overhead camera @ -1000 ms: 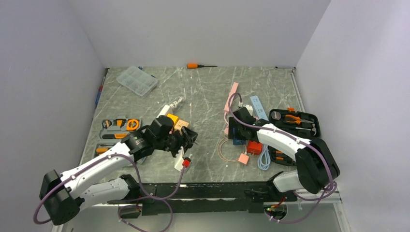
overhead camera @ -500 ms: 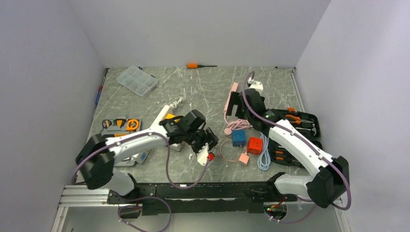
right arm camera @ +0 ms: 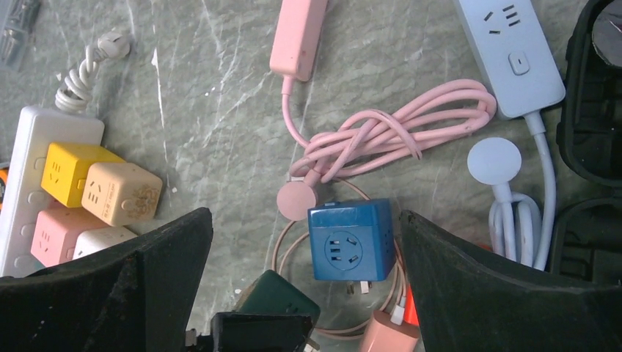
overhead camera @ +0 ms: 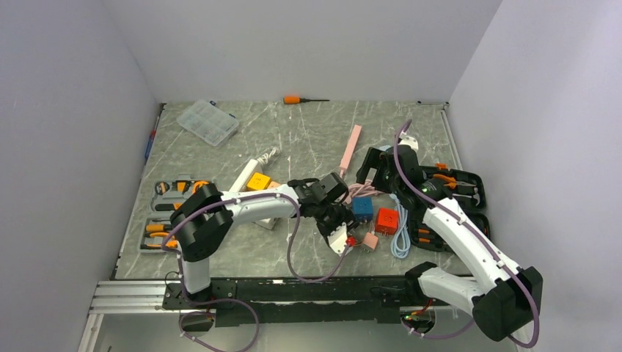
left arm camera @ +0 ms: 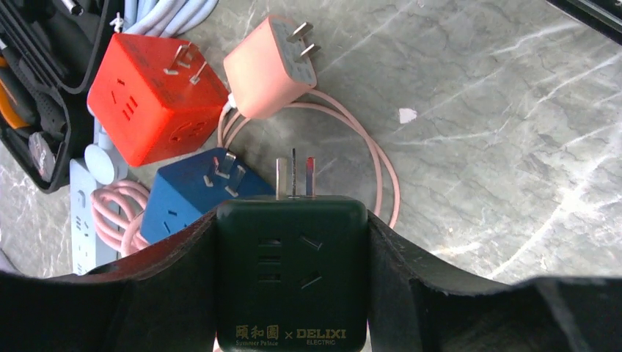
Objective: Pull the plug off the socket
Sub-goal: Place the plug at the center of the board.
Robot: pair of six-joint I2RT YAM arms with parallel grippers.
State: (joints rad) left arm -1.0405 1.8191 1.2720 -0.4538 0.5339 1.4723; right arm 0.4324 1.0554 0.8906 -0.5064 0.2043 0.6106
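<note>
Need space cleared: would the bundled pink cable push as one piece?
Probably not: the pink cable is loosely knotted, so loops may spread. Likely light, sliding easily on the smooth tabletop. Its tail joins the pink strip, which may drag along.

Two arms, both extended, wrists converging.
Left gripper clamped on dark green cube plug; right gripper hovering, jaws spread wide.

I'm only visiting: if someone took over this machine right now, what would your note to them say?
Left hand: shut on the dark green cube, prongs free.
Right hand: open, empty, above the blue cube.
Power strip: apart from both hands, yellow cube and beige cube plugged in.
Done: the dark green cube is off the strip.
Left: probably set it down by the blue cube.
</note>
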